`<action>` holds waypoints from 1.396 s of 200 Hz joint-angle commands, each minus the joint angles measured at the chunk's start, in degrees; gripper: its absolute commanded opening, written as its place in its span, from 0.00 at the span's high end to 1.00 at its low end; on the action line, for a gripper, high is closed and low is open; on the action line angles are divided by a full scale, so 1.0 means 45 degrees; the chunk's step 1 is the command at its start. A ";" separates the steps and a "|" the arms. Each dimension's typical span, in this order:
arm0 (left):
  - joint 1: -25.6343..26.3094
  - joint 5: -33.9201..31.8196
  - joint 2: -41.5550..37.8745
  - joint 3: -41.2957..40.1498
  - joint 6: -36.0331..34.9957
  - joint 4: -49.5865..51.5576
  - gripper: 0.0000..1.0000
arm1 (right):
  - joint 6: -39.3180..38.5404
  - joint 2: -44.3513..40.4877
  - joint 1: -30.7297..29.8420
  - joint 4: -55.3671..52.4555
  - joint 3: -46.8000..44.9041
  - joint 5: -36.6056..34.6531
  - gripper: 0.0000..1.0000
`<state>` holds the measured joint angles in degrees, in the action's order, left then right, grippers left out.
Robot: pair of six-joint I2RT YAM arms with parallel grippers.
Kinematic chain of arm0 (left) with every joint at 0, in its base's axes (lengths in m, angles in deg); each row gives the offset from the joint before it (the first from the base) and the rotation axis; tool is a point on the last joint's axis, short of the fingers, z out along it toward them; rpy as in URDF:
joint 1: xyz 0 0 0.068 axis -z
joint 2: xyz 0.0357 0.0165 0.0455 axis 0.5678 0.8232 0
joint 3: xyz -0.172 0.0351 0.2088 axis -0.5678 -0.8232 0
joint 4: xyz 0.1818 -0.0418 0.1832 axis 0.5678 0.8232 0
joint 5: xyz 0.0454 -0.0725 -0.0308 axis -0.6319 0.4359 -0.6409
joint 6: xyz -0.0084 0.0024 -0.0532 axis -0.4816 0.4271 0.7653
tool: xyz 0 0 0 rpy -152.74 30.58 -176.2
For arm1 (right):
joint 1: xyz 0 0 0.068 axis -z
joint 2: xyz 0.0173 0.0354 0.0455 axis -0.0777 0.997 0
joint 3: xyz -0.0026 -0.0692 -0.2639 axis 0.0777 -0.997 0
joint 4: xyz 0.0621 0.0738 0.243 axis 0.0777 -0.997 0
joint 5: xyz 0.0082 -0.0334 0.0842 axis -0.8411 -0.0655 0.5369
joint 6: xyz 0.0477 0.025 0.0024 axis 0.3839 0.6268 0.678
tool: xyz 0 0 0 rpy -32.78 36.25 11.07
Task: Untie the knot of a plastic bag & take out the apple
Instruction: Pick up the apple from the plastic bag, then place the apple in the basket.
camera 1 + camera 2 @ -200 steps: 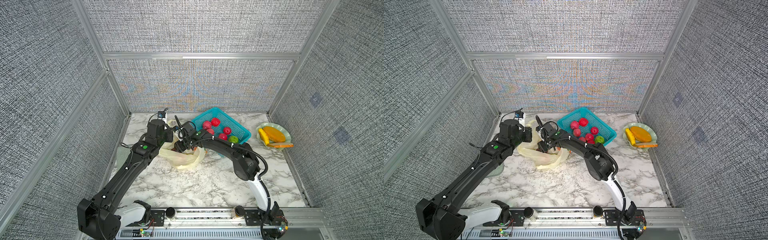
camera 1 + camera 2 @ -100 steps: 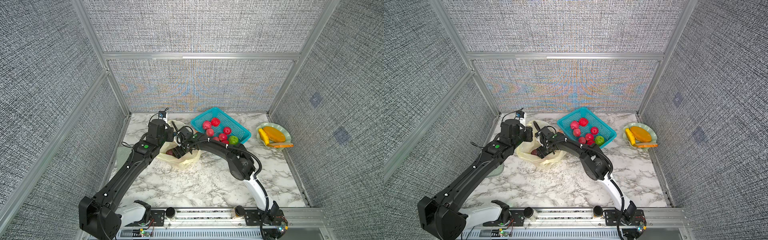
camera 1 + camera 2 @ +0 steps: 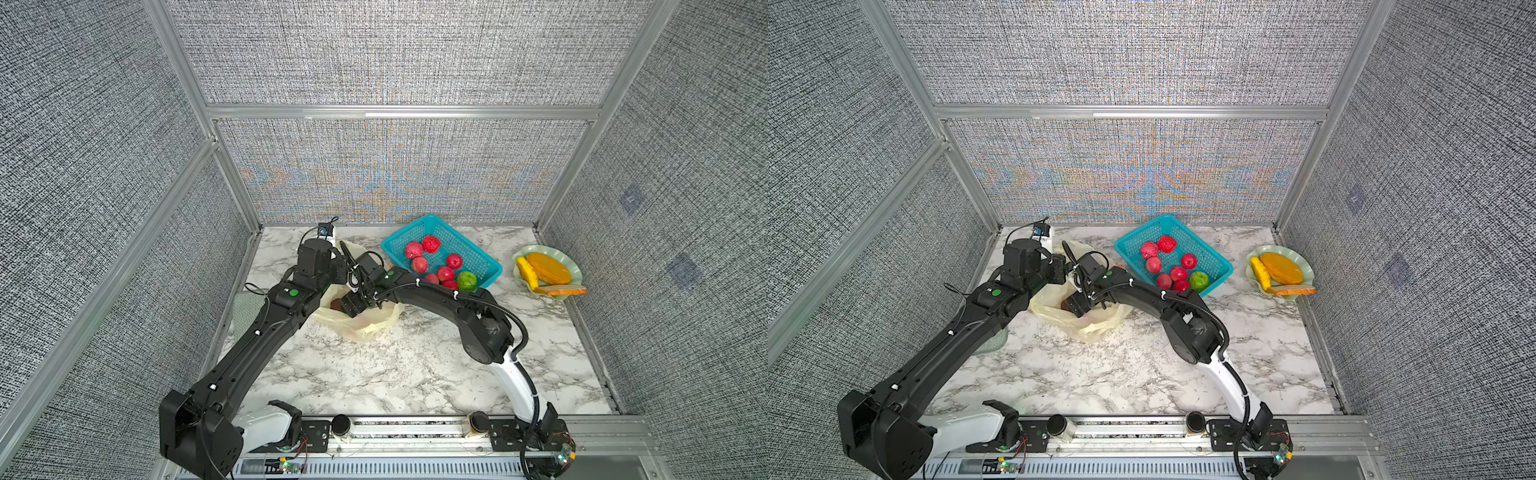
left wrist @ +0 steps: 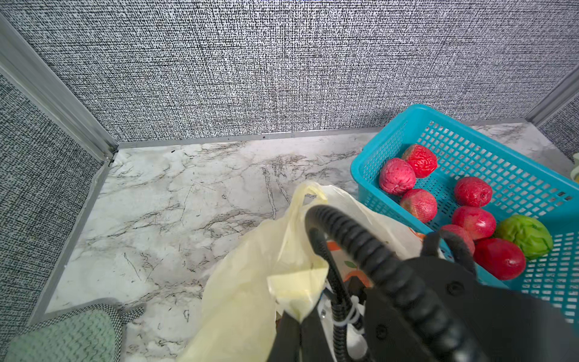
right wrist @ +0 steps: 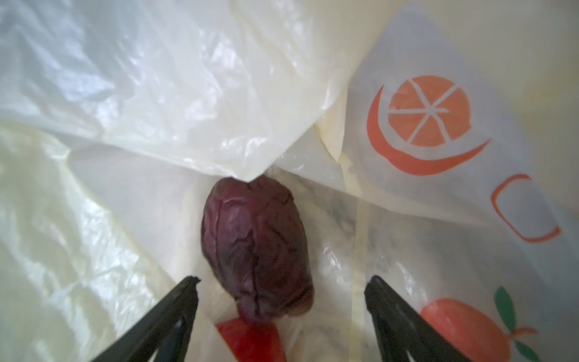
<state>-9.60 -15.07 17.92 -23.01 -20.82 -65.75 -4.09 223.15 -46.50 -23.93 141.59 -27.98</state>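
One plastic bag (image 3: 368,328) lying open on the bench (image 3: 374,374)

In both top views, the plastic bag is sitting just beside the teal basket (image 3: 1214,259), and the right tool (image 3: 352,307) is sitting inside its mouth. In the left wrist view, the left tool (image 4: 297,324) is pinching a fold of the bag's rim, jaws narrow. In the right wrist view, the right tool is standing wide, its fingers (image 5: 175,307) flanking the dark, wrinkled apple (image 5: 257,244) without touching it.
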 commanded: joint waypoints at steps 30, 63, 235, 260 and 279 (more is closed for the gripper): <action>-0.0036 -0.0181 -0.0021 -0.0002 -0.0052 -0.0245 1.00 | -0.0445 0.1035 -0.0045 -0.0250 0.1128 0.0350 0.16; -0.0076 -0.0233 0.0052 -0.0022 -0.0042 -0.0265 1.00 | -0.0376 0.0938 -0.0052 -0.0031 0.0872 0.0296 0.53; -0.0242 -0.0583 0.0440 0.0112 0.0102 -0.0192 1.00 | 0.0410 -0.8030 0.4567 0.2643 -0.7359 -0.3598 0.61; -0.0223 -0.0609 0.0368 0.0095 0.0075 -0.0165 1.00 | 0.0439 -0.6756 0.5285 0.1617 -0.6959 -0.4328 0.61; -0.0232 -0.0635 0.0324 0.0095 0.0025 -0.0092 1.00 | 0.0504 -0.6089 0.5551 0.1502 -0.6909 -0.4332 0.60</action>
<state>-10.63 -17.84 19.74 -22.81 -20.47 -65.64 -1.88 193.12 -22.72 -11.95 109.65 -42.95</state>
